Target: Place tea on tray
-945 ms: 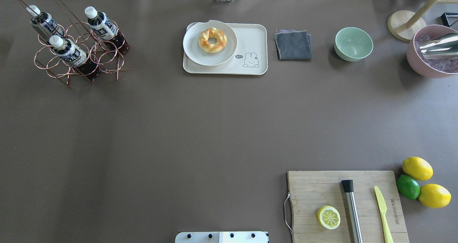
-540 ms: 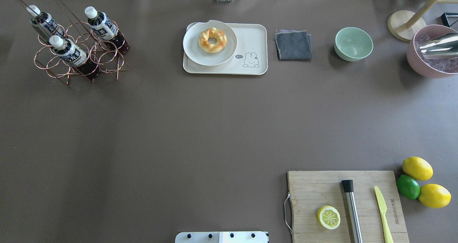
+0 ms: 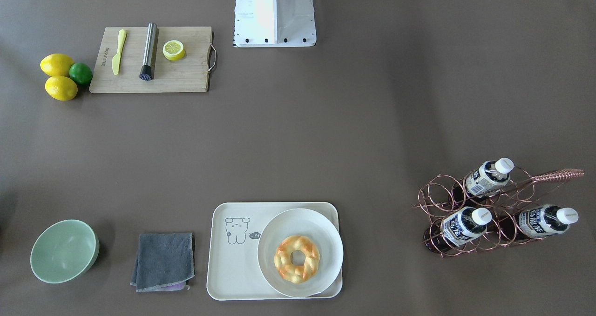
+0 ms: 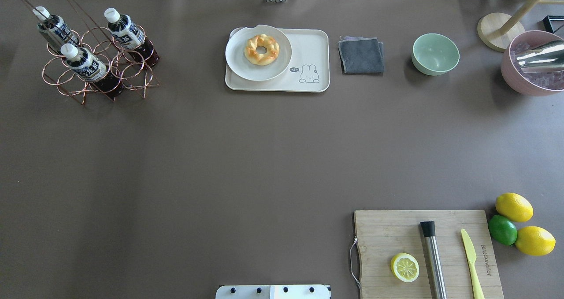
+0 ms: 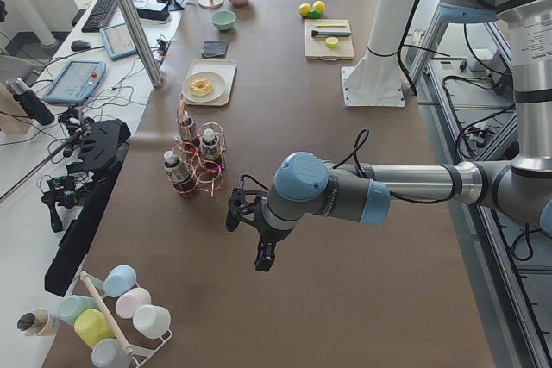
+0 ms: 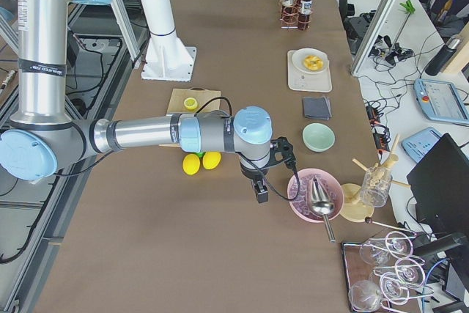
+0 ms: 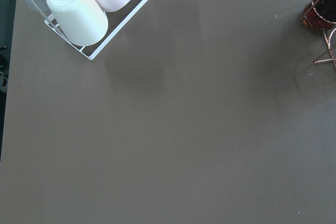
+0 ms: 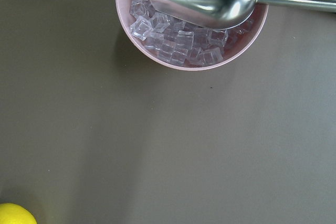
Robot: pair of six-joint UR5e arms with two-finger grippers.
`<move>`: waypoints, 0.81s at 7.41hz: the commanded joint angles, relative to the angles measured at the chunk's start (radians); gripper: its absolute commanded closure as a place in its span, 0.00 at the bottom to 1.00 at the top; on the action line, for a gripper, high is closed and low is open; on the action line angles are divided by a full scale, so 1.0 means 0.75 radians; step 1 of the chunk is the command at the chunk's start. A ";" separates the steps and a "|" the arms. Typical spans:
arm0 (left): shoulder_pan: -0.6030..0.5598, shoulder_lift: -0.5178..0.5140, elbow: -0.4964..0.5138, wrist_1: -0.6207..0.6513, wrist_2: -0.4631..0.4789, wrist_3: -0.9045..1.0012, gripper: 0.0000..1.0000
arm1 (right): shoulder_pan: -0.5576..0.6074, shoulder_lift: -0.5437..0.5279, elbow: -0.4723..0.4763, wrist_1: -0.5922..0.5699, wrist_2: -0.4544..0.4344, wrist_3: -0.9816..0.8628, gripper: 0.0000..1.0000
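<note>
Three tea bottles stand tilted in a copper wire rack [image 4: 132, 76] at the table's far left: one at the rack's right [image 4: 124, 29], one at the back [image 4: 53, 28], one in front [image 4: 83, 63]. They also show in the front-facing view [image 3: 461, 225]. The cream tray [image 4: 310, 48] with the bear drawing lies at the far middle and carries a white plate [image 4: 235, 65] with a doughnut [image 4: 261, 49]. My left gripper [image 5: 263, 256] hangs over bare table short of the rack. My right gripper [image 6: 261, 194] hangs next to the pink bowl. Both are open.
A grey cloth [image 4: 361, 55] and green bowl [image 4: 435, 53] lie right of the tray. A pink bowl [image 4: 511, 76] of ice holds a metal scoop. A cutting board [image 4: 387, 233] carries a lemon half, muddler and knife; lemons and a lime lie beside it. A cup rack [image 7: 79, 19] stands at the left end.
</note>
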 commanded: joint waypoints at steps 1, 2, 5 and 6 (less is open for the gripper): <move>0.000 -0.001 -0.006 -0.003 0.000 -0.002 0.03 | 0.000 0.000 0.000 0.000 0.000 0.001 0.00; 0.000 -0.009 -0.006 -0.003 0.000 -0.002 0.03 | 0.000 0.000 -0.004 0.000 -0.002 0.003 0.00; 0.004 -0.013 -0.008 -0.003 -0.006 -0.002 0.03 | 0.000 0.004 0.000 0.000 -0.004 0.005 0.00; 0.004 -0.013 -0.006 -0.003 -0.004 -0.004 0.03 | 0.000 0.006 0.000 0.000 -0.004 0.007 0.00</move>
